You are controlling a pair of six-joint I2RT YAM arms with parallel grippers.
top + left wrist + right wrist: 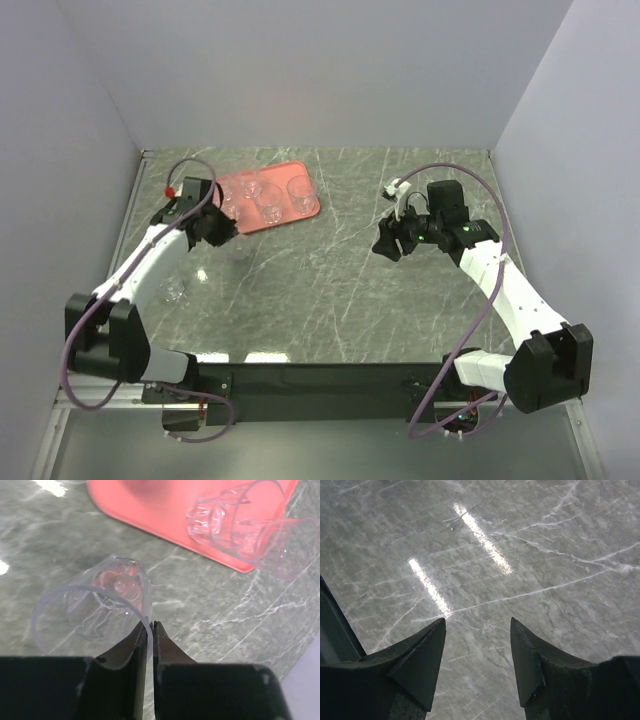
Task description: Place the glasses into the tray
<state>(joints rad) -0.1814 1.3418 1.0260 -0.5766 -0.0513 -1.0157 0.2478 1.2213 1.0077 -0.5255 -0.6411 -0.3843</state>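
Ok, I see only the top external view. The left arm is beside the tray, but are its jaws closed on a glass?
Observer: Yes. The left gripper has its jaws shut on the rim of one glass.
Operator: Is that glass inside the tray?
Observer: No. It is tilted, outside the rim of the tray, over the grey table.
Operator: And the right jaws?
Observer: The right gripper is open, with only bare table between.
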